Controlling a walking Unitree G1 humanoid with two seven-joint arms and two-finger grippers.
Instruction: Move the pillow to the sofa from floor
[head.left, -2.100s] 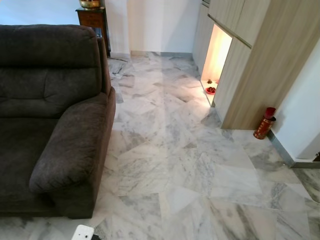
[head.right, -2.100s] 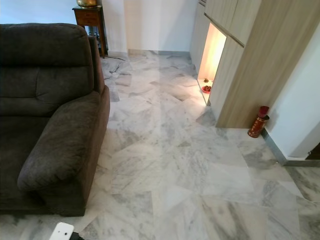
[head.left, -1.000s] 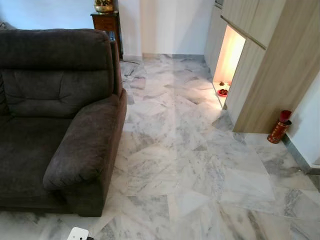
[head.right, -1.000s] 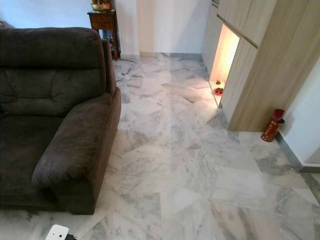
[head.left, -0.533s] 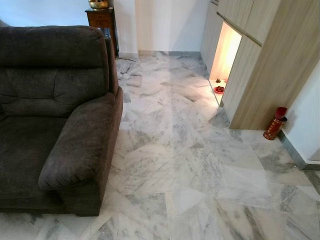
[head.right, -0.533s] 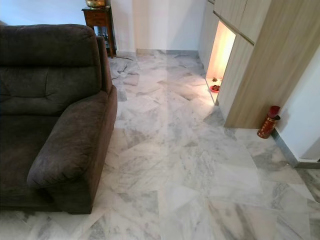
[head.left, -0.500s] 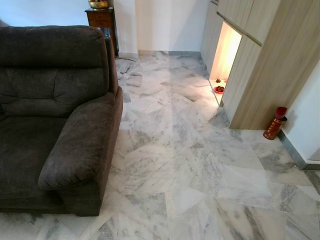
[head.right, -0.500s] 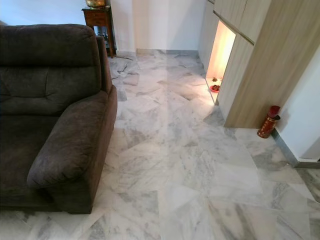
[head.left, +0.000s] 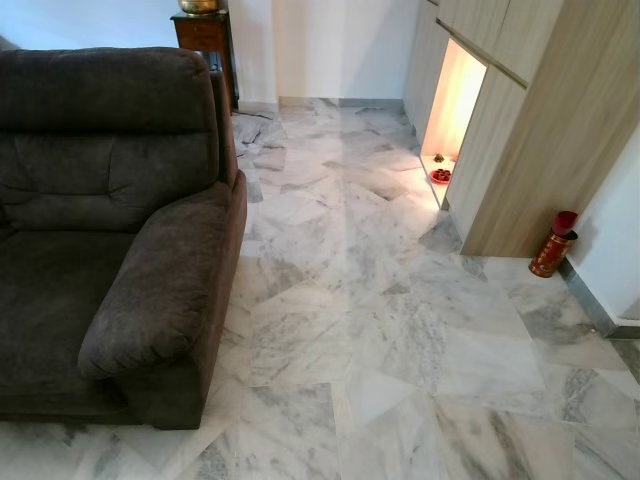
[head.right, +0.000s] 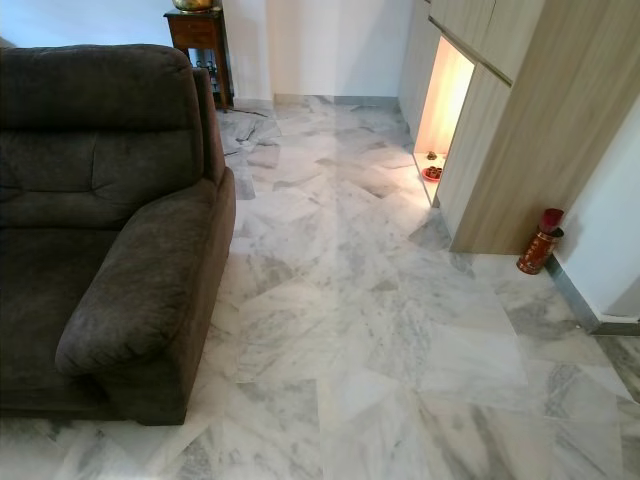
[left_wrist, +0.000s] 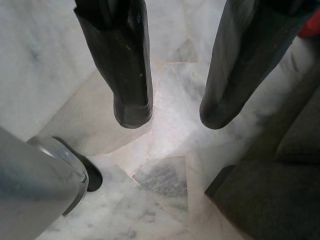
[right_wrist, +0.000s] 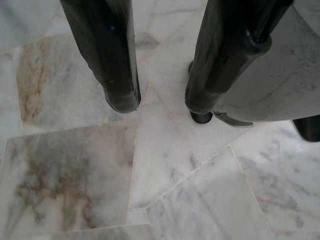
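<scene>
Dark sofa (head.left: 110, 230) on marble floor (head.left: 400, 330); left hand (left_wrist: 167, 112), right hand (right_wrist: 157, 102) fingers apart, empty.

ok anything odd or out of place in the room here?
Little stands out. A red canister stands on the marble floor by the wooden cabinet, and small red items sit in its lit niche. The sofa seat is bare. Left gripper and right gripper hang over the floor, jaws open.
</scene>
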